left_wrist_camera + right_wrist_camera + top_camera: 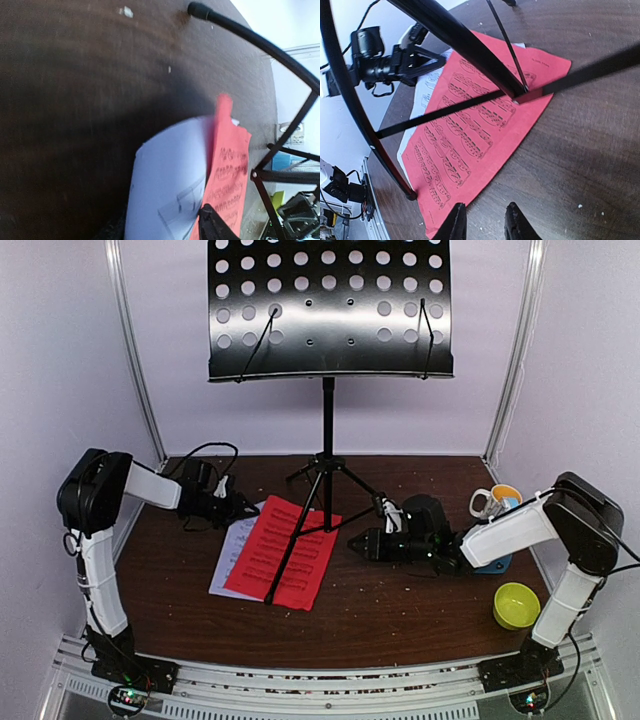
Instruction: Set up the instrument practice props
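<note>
Right fingers (456, 225) parted, tips just beside red sheet (470, 165) edge.

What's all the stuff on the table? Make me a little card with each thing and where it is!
music stand: upright at the back, no sheets on it
red music sheet: flat on the table, a tripod leg across it
white music sheet: mostly under the red one
left gripper: open, at the sheets' far left corner
right gripper: open, beside the red sheet, holding nothing
white mug: back right
yellow bowl: front right
</note>
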Robot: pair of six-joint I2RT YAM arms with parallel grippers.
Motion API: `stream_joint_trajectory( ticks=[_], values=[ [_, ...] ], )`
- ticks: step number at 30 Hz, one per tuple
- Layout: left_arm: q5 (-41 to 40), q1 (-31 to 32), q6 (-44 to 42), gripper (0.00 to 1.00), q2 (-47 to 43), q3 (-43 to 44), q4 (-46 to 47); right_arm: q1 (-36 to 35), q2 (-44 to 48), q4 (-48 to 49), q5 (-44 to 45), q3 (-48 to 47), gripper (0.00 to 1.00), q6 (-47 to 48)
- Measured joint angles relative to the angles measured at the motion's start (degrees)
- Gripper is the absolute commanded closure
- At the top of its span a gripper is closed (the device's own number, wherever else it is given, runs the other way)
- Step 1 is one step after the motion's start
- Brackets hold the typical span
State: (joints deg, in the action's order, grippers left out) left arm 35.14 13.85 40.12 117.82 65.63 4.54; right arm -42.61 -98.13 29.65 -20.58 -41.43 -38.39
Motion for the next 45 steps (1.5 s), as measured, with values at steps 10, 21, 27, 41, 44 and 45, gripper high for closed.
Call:
stream_joint_trajectory(
  ticks=[10,21,27,41,44,45],
  values=[
    [-2.08,0.24,4.94,0.68,-9.49,-16.11,9.14,-0.7,-3.02,0.26,-0.46,0.55,0.67,-0.98],
    [-14.21,0.24,-1.18,1.0,-20.46,-18.16,-1.22,-1.14,-1.18,0.76,-0.17,1.01,0.5,-0.15],
    [-22.49,0.24,-7.56,1.0,-30.67,-17.7,-9.44,-0.83,5.64,0.15,1.11,1.79,0.36,3.23],
    [-31.08,0.59,-22.12,1.0,-55.89,-18.34,-21.0,-0.61,19.78,-2.27,7.48,2.8,0.11,15.15],
    [-29.35,0.61,-25.2,1.0,-60.96,-18.05,-23.41,-0.46,21.09,-3.74,9.49,2.82,0.04,17.77],
    [-28.46,0.61,-26.21,1.0,-62.23,-17.62,-24.79,-0.37,21.53,-4.09,10.29,2.82,0.01,18.53]
  ],
)
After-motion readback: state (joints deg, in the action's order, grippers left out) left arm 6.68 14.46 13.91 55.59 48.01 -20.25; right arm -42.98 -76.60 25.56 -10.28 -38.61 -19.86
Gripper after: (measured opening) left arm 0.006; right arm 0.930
